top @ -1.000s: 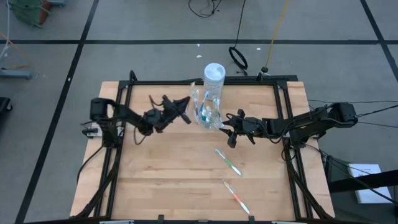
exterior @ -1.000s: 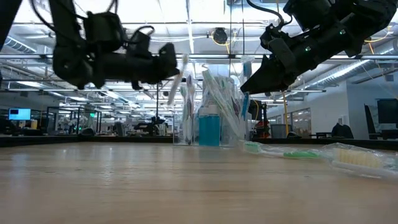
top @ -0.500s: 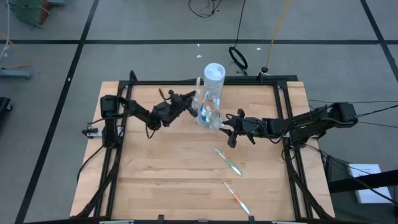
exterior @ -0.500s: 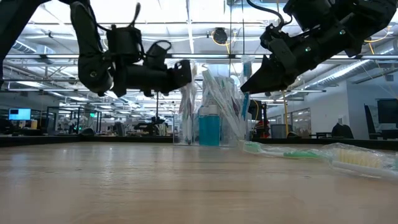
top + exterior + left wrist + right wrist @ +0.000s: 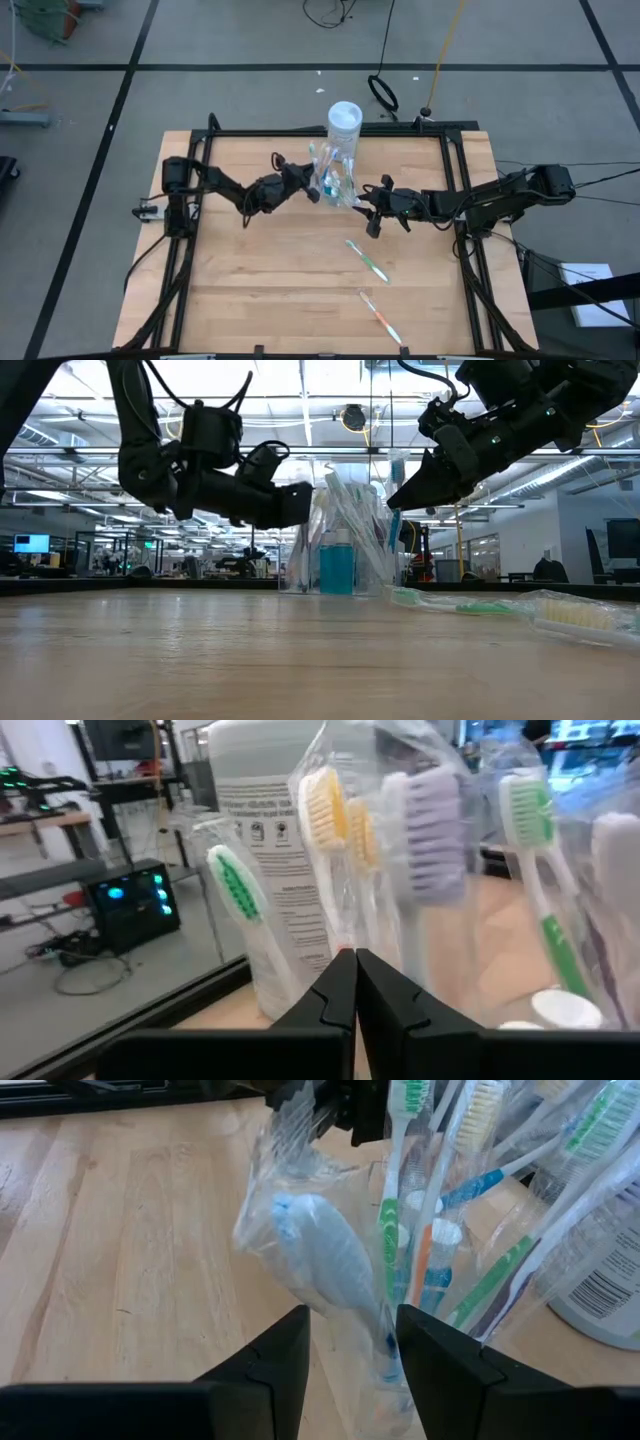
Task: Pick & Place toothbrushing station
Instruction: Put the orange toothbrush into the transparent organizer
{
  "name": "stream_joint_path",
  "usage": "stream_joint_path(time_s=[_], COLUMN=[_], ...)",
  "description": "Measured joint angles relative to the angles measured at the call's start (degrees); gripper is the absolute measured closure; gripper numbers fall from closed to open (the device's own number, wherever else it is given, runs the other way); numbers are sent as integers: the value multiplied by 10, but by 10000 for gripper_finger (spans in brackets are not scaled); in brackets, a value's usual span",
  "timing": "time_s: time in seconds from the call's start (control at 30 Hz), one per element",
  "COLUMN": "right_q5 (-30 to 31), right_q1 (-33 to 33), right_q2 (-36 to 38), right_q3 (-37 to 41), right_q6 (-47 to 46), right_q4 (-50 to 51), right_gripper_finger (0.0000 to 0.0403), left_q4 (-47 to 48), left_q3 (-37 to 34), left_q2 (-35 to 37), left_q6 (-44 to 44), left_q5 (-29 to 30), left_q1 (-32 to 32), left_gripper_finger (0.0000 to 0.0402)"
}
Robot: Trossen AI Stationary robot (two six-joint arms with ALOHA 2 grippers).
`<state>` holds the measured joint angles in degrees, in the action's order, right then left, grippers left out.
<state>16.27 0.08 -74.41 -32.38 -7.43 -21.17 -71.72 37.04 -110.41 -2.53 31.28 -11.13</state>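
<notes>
Moving in since half a second ago, the left gripper [image 5: 312, 189] has slid along the table's far half and now sits right at the toothbrushing station [image 5: 333, 182], while the right gripper [image 5: 366, 198] hasn't budged on the other side. From above we see the station just in front of the white-capped container [image 5: 344, 122], two loose toothbrushes [image 5: 368, 260] lying well apart on the wooden table [image 5: 260, 280]. At table level, we have the left gripper [image 5: 296, 503] against the station [image 5: 340, 545], the right one [image 5: 405, 492] raised beside it. On the left wrist camera, its fingers [image 5: 335, 992] are pressed together, with packaged brushes and the container [image 5: 270, 850] just ahead. On the right wrist camera, the fingers [image 5: 285, 1355] stand apart around a wrapped brush [image 5: 335, 1275] leaning out of the station [image 5: 470, 1210].
</notes>
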Motion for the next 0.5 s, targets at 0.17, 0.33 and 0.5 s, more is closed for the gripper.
stream_joint_path(time_s=[0.17, 0.33, 0.5], right_q5=[0, 0, 0], right_q1=[0, 0, 0], right_q2=[0, 0, 0], right_q3=[0, 0, 0], right_q6=[0, 8, 8], right_q4=[0, 0, 0], right_gripper_finger=[261, 261, 261], left_q4=[12, 31, 67], left_q3=[0, 0, 0], left_q2=[0, 0, 1], left_q6=[-7, -36, -31], left_q5=[53, 105, 112], left_q1=[27, 54, 71], left_gripper_finger=[393, 398, 389])
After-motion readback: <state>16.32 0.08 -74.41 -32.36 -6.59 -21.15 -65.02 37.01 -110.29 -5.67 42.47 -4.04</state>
